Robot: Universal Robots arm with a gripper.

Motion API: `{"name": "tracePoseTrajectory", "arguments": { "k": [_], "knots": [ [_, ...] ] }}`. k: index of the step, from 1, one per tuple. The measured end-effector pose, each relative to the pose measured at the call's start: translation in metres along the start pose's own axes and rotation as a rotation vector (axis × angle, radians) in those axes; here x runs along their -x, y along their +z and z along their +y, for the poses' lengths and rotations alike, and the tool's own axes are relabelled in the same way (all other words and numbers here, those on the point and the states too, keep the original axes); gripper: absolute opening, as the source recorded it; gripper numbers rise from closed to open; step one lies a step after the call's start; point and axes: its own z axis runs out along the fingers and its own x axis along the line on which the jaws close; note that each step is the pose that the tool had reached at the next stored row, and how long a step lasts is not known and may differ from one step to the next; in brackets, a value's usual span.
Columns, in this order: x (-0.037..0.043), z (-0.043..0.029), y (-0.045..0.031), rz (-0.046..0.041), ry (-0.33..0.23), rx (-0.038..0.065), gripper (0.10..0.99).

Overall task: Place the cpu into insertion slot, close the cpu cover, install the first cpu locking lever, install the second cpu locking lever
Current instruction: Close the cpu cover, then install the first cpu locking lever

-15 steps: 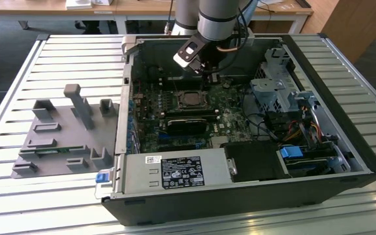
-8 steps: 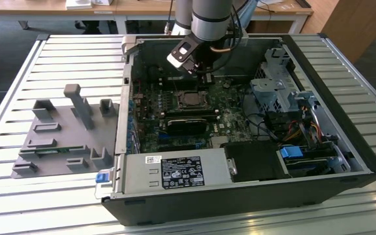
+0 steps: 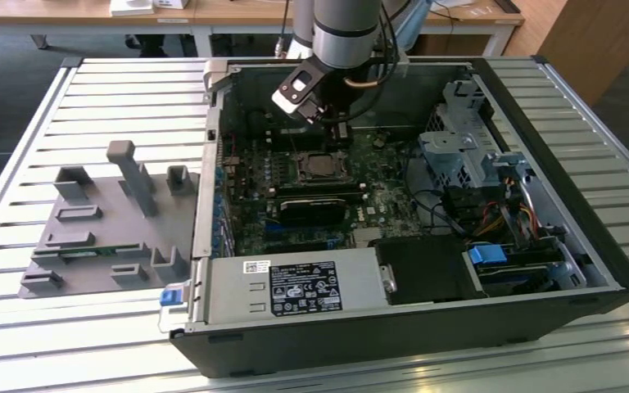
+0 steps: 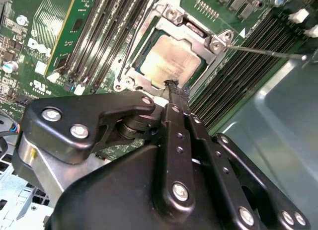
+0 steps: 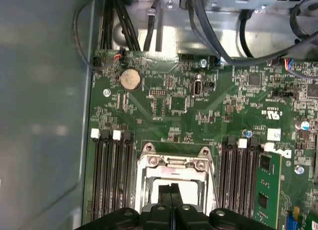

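Now the chip [image 4: 171, 61] lies flat in the window of the metal cover [image 4: 169, 14] on the board [image 4: 39, 21], near the middle of the exterior view. At the cover's edge sits the tool [image 4: 175, 87], fingers [image 4: 171, 120] pressed together, pinching nothing. A thin lever [image 4: 263, 52] juts from the cover's corner. The computer case [image 3: 609, 254] rests on the slatted bench [image 3: 85, 90].

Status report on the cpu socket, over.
Robot claw shut, tips at the cpu cover edge. The cpu lies seated beneath, cover down around it. One thin lever rod juts out from the socket corner.
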Motion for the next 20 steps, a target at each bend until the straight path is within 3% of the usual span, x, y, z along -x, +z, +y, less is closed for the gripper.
{"name": "tracePoseTrajectory", "arguments": {
  "k": [20],
  "knots": [
    [-0.0003,-0.0053,-0.0012,-0.0007,0.0,0.0,0.106]
  ]
}}
